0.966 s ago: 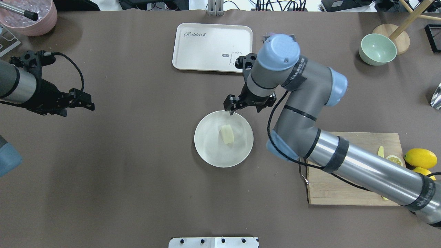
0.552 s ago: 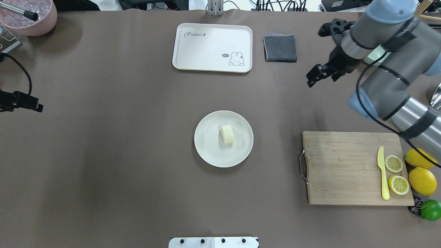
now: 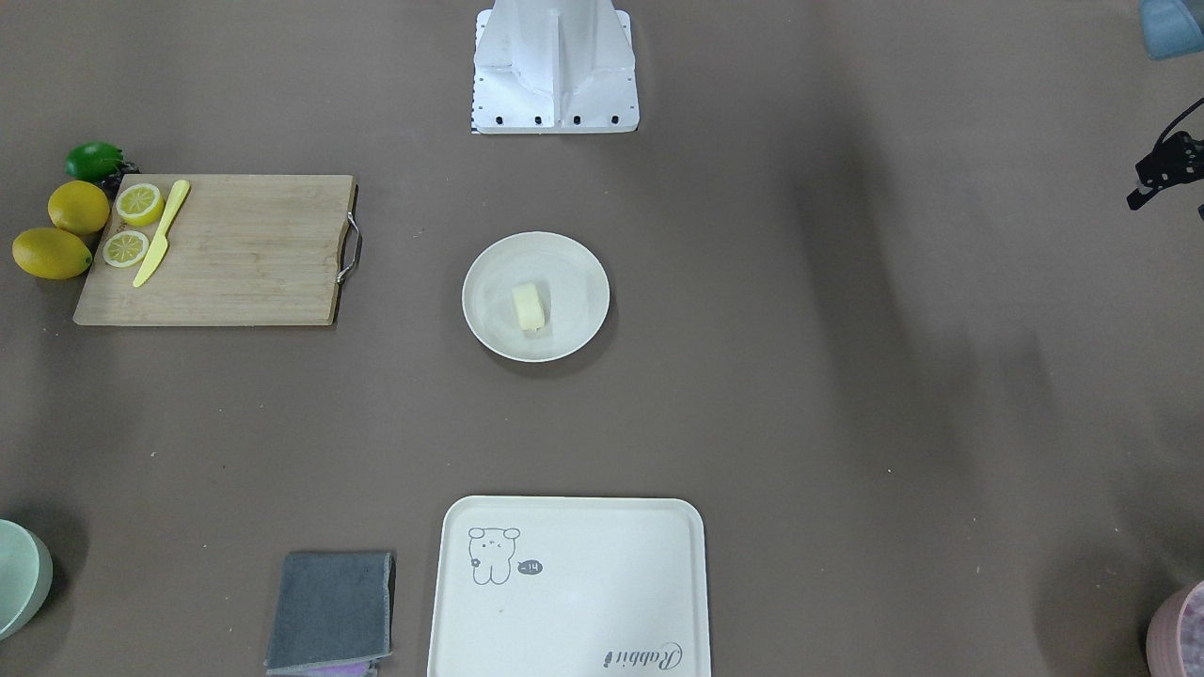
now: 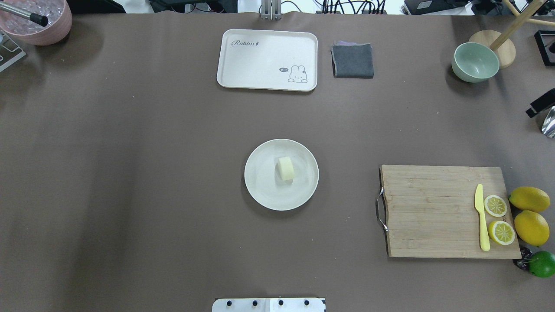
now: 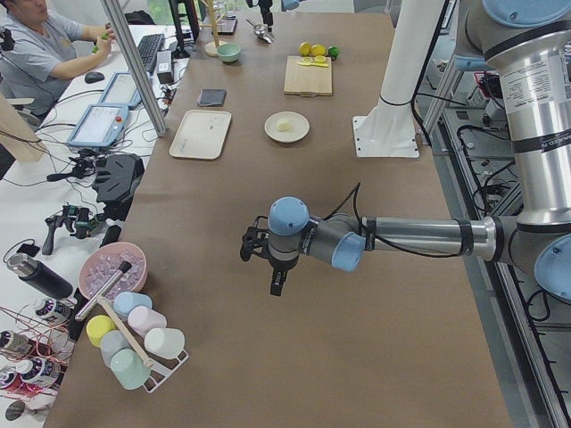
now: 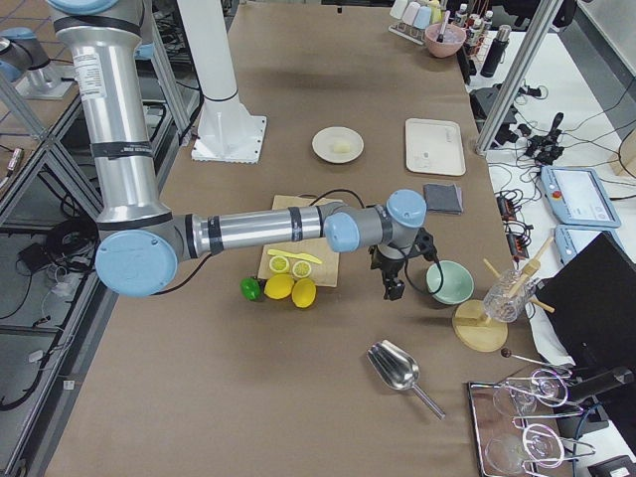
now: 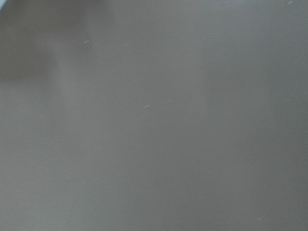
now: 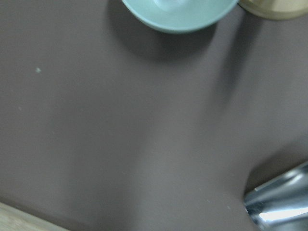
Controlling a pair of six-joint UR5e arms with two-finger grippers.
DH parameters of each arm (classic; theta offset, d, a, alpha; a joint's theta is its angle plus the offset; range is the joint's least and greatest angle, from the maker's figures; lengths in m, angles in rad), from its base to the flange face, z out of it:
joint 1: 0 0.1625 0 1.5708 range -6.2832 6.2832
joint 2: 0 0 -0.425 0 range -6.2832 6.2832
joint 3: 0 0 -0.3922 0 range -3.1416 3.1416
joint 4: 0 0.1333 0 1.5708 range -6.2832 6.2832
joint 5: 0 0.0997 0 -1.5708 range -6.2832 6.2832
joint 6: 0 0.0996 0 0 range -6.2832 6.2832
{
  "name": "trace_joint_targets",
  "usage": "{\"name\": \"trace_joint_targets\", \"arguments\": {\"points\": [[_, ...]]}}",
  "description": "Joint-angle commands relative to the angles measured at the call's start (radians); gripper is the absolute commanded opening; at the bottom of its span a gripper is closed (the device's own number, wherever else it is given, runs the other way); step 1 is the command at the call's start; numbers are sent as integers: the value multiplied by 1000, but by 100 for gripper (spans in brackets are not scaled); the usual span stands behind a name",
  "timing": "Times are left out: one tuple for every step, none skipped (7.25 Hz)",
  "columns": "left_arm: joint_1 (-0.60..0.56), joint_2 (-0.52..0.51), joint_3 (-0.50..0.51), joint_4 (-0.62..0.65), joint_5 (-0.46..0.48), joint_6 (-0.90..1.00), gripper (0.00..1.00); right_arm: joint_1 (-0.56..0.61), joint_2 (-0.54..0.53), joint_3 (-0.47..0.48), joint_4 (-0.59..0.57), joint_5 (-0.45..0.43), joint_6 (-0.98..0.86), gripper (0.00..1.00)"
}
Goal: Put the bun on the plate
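The pale cream bun point(image 4: 285, 168) lies on its side in the middle of the round off-white plate point(image 4: 260, 190) at the table's centre; the front view shows the same bun point(image 3: 529, 307) on the plate point(image 3: 489, 329). No gripper is near it. Only a black sliver of my right gripper point(image 4: 537, 108) shows at the overhead view's right edge, near the green bowl, and I cannot tell its state. My left gripper point(image 3: 1149, 188) is far off at the table's left end, also seen from the side point(image 5: 277, 285); it is open. Neither wrist view shows fingers.
A cream tray point(image 4: 267, 60) and a folded grey cloth point(image 4: 352, 60) lie at the far side. A green bowl point(image 4: 475, 62) and metal scoop point(image 4: 550, 123) are at the right. A cutting board point(image 4: 433, 212) holds a knife and lemon halves; lemons lie beside it.
My right arm has swung from the plate's far rim out to the right edge. My left arm has withdrawn past the left edge. The bun has stayed still on the plate.
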Motion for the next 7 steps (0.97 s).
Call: {"name": "trace_joint_targets", "arguments": {"points": [[-15, 24, 11, -3, -3, 18, 97, 83, -99, -4, -15, -12, -88, 100], [-14, 9, 11, 3, 2, 8, 97, 121, -108, 8, -20, -7, -92, 100], [-12, -8, 18, 5, 0, -3, 97, 126, -153, 18, -9, -7, -102, 100], [-11, -32, 12, 5, -1, -81, 97, 133, -170, 31, -11, -10, -121, 100], [-2, -66, 15, 5, -1, -145, 97, 133, -187, 33, -9, -13, -147, 100], [1, -92, 27, 6, -4, -143, 97, 133, -197, 45, -9, -16, -151, 100], [0, -111, 9, 30, -6, -144, 97, 139, -193, 47, -12, -1, -149, 100]]}}
